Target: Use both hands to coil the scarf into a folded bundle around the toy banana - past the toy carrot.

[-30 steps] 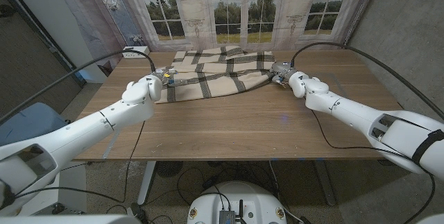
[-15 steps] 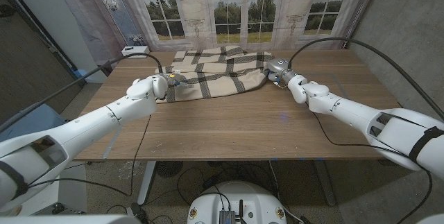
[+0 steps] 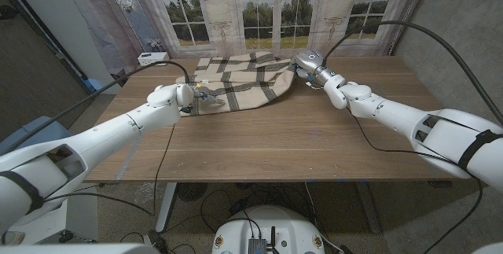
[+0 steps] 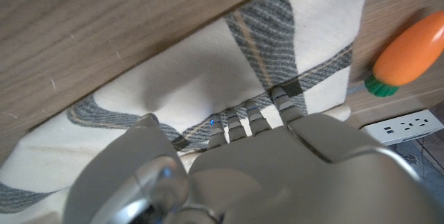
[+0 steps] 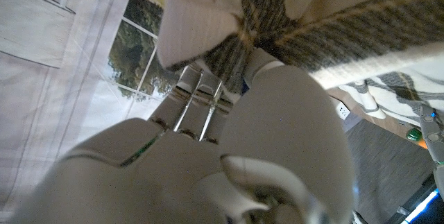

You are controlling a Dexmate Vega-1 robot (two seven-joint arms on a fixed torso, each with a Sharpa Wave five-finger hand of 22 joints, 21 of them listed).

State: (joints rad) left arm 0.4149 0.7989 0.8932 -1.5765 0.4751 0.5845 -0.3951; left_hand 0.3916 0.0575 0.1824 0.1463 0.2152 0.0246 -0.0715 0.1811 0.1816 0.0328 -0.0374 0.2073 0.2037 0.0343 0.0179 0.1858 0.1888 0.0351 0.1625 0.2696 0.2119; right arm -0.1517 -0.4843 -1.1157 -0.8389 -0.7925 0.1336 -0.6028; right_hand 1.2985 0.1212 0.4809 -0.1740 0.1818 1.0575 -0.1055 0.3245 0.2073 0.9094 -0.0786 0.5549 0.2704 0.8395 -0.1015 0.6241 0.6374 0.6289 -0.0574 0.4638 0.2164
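Your right hand (image 3: 313, 64) has lifted its gathered end of the scarf (image 3: 240, 81) inward; your left hand (image 3: 182, 94) rests open at the opposite end, toy carrot (image 4: 408, 48) just beyond. Coiling has begun; banana unseen.

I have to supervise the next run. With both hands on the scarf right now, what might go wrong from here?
1. The right hand has lifted its bunched end of the scarf off the table; the cloth may slip from the fingers.
2. The left hand only rests open at the near edge, so an uneven pull may skew the bundle.
3. The toy carrot lies right beside the scarf's corner; dragging the cloth may knock it.
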